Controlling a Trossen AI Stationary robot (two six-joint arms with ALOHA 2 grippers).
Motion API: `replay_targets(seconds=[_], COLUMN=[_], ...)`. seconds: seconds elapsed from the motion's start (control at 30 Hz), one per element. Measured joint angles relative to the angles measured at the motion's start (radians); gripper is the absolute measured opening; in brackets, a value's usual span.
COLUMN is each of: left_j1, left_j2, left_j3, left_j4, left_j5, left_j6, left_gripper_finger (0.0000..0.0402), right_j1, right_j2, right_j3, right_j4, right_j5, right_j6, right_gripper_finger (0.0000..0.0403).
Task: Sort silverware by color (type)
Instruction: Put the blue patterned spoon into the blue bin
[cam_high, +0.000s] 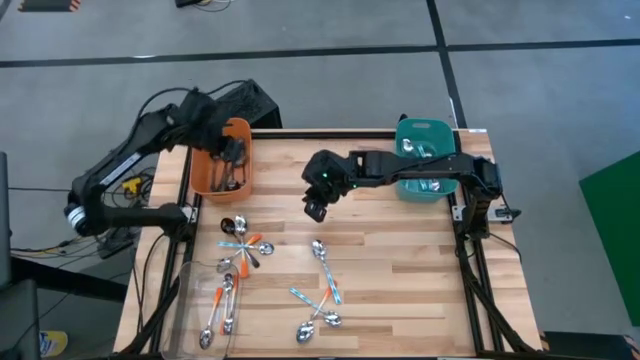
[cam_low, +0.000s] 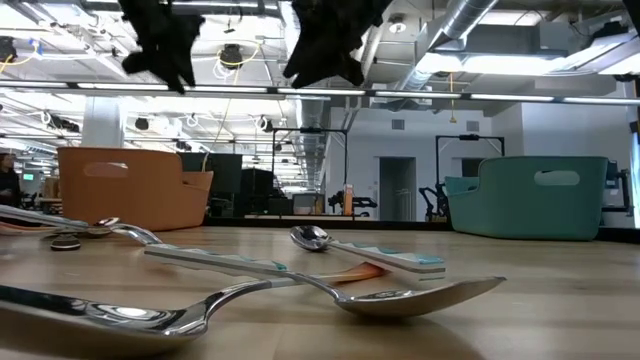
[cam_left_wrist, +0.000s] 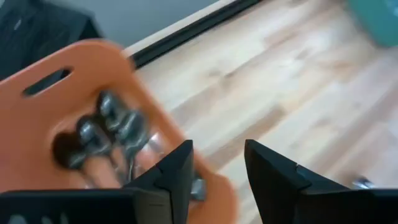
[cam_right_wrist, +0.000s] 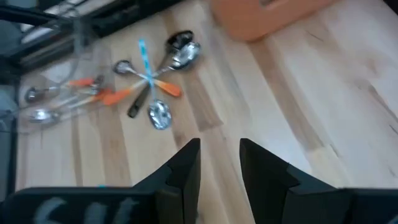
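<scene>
High view, looking down on a wooden table (cam_high: 400, 260). On the far left, an orange bin (cam_high: 222, 158) with spoons already inside. On the far right, a teal bin (cam_high: 424, 158), also with spoons in it. Many more spoons (cam_high: 240, 247) lying loose on the near half of the table: one heap near the left edge, with orange handles, a light-blue handle and a dark one mixed up, and another little heap (cam_high: 318, 305) toward the middle with a blue handle and an orange one crossing each other.

Left gripper (cam_high: 233, 152) up over the orange bin, fingers apart, nothing between them. Right gripper (cam_high: 317, 208) above the middle of the table, a bit far of the loose spoons, fingers also apart and empty.

About the spoons, as a guess: light and small, hard and stiff, not easy to break. Shiny round ends probably slippery. Lying flat on the wood, so hard to get under. Best to grab the colored handle near its middle, across the thin way. Better to pick a spoon at the edge of a heap, not one with another on top.
</scene>
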Motion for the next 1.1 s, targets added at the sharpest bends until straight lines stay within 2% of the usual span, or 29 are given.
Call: replay_targets(seconds=[0.17, 0.37, 0.47, 0.6, 0.83, 0.93, 1.1], left_j1=[-0.197, -0.438, -0.545, -0.674, -0.833, -0.878, -0.939], left_j2=[-0.137, -0.338, -0.426, -0.512, -0.548, -0.522, -0.472], left_j3=[-0.070, -0.251, -0.311, -0.355, -0.449, -0.493, -0.543], left_j4=[0.063, 0.167, 0.191, 0.202, 0.254, 0.261, 0.288], left_j5=[0.003, -0.008, -0.033, -0.049, -0.079, -0.091, -0.098], left_j6=[-0.051, -0.247, -0.352, -0.442, -0.532, -0.551, -0.566], left_gripper_finger=[0.0114, 0.0100, 0.0097, 0.0096, 0.0096, 0.0096, 0.0096], right_j1=[0.037, 0.094, 0.127, 0.147, 0.179, 0.211, 0.282], right_j2=[0.000, 0.052, 0.127, 0.210, 0.279, 0.282, 0.278], right_j3=[-0.064, -0.070, -0.040, 0.036, 0.130, 0.132, 0.114], right_j4=[0.133, 0.319, 0.408, 0.351, -0.108, -0.239, -0.254], right_j5=[0.000, 0.004, 0.003, -0.026, 0.043, 0.049, 0.052], right_j6=[0.058, 0.104, 0.139, 0.249, 0.612, 0.715, 0.823], right_gripper_finger=[0.0134, 0.0134, 0.0134, 0.0134, 0.0134, 0.0134, 0.0134])
